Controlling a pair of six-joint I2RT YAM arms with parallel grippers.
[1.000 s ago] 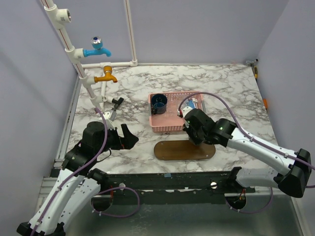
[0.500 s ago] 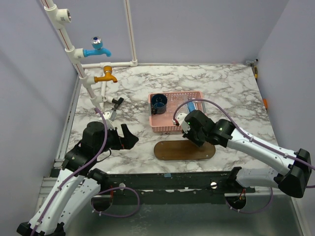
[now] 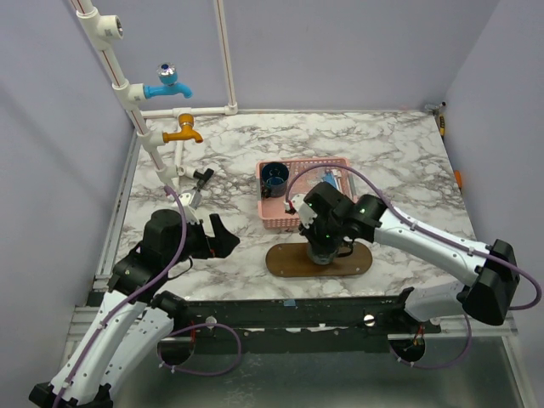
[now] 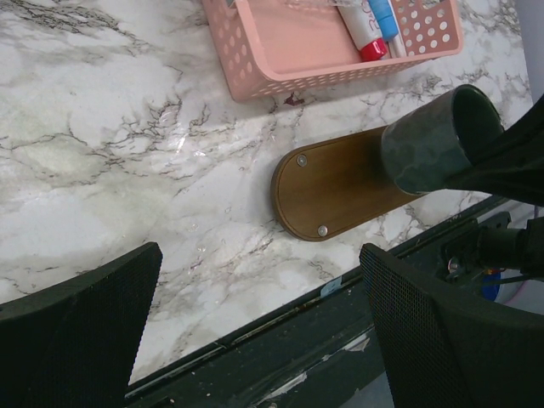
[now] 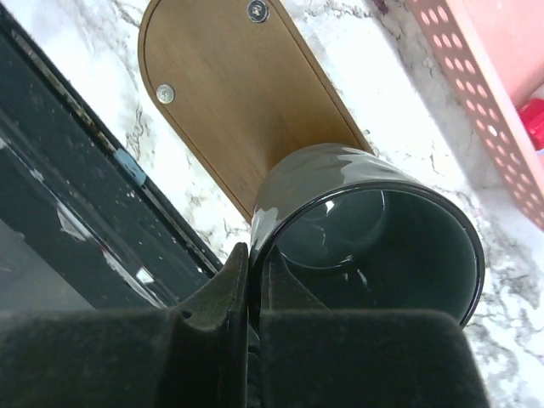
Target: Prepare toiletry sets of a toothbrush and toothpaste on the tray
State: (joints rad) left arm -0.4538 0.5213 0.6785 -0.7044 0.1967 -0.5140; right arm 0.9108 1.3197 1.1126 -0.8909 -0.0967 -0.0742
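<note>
The right gripper (image 5: 253, 265) has its 2 fingers (image 5: 223, 293) pinched tight on the rim of a dark cup (image 5: 340, 174). One finger is inside the cup and one is outside. The cup's open mouth faces the wrist camera. The cup is over the brown tray (image 5: 225, 93), near the tray's middle. The pictures do not show if the cup's bottom touches the wood. From above, the right arm reaches in from the right side and bends down over the tray (image 3: 285, 259). The tray lies flat on the table (image 3: 382, 144), close to the near edge. Just behind it is the pink basket (image 3: 276, 219), a little apart from the tray. The toothpaste (image 4: 359, 32) lies inside the basket, with its red cap toward the tray side. A thin blue and white toothbrush (image 4: 387, 15) lies right next to it. A blue cup (image 3: 274, 177) stands in the left end of the basket. The left gripper (image 4: 259, 255) is off to the left of the tray. Its 2 fingers (image 4: 85, 331) are spread wide and hold nothing. It is above the bare table and touches none of the things. A blue tap (image 3: 167, 85) and a yellow tap (image 3: 183, 130) stick out from white pipes at the far left.
</note>
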